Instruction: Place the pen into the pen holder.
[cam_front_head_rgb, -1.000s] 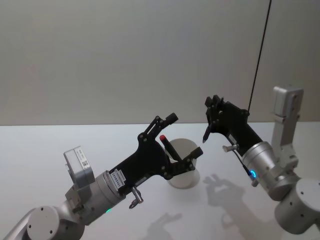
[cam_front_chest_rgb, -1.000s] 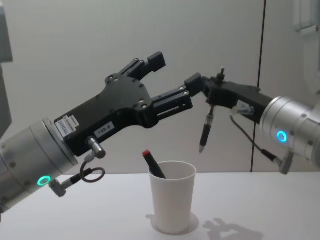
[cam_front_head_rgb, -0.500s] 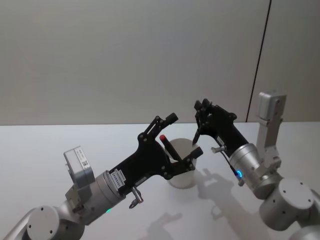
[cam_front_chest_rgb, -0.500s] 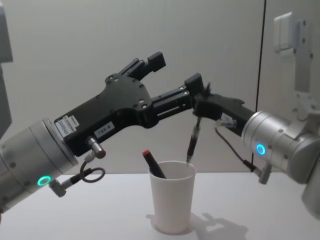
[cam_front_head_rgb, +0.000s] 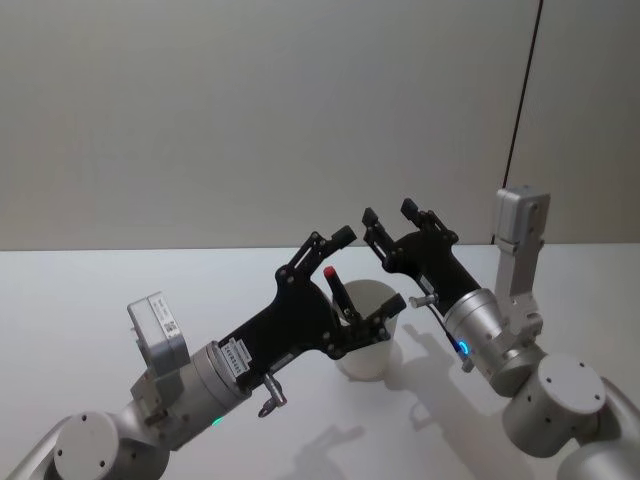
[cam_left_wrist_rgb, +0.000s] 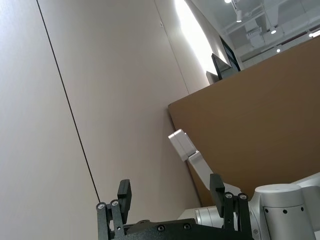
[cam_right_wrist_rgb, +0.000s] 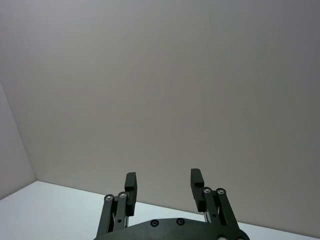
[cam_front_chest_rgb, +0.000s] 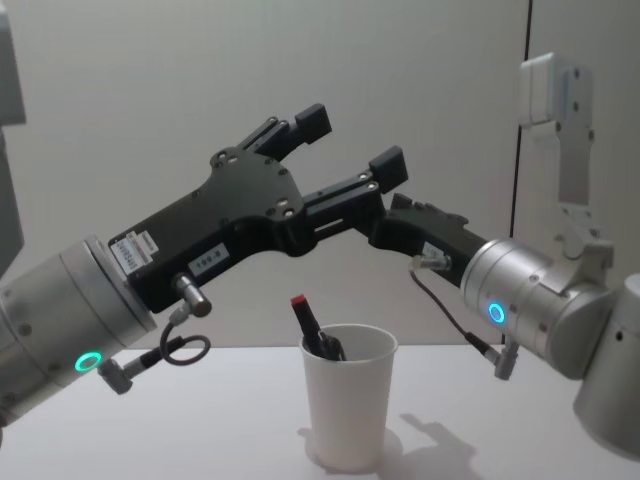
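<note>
The pen holder (cam_front_head_rgb: 372, 352) (cam_front_chest_rgb: 347, 405) is a white paper cup standing on the table. A red-capped pen (cam_front_head_rgb: 329, 274) (cam_front_chest_rgb: 300, 306) leans in it. A second, dark pen (cam_front_chest_rgb: 331, 347) shows just above the rim beside it. My right gripper (cam_front_head_rgb: 389, 214) (cam_right_wrist_rgb: 163, 183) hangs open above the cup's far side, with nothing between its fingers. My left gripper (cam_front_head_rgb: 370, 270) (cam_front_chest_rgb: 350, 138) (cam_left_wrist_rgb: 170, 186) is also open and empty. It is held above the cup, with one finger crossing in front of it in the head view.
The white table (cam_front_head_rgb: 90, 290) runs back to a plain wall. A dark vertical line (cam_front_head_rgb: 522, 100) runs down the wall at the right. The right arm's white upper link (cam_front_head_rgb: 520, 240) (cam_front_chest_rgb: 560, 110) stands tall at the right.
My right gripper carried the dark pen leftward to over the cup, then opened. The pen now sits in the cup, and the red-capped pen stands more upright. The left arm held still.
</note>
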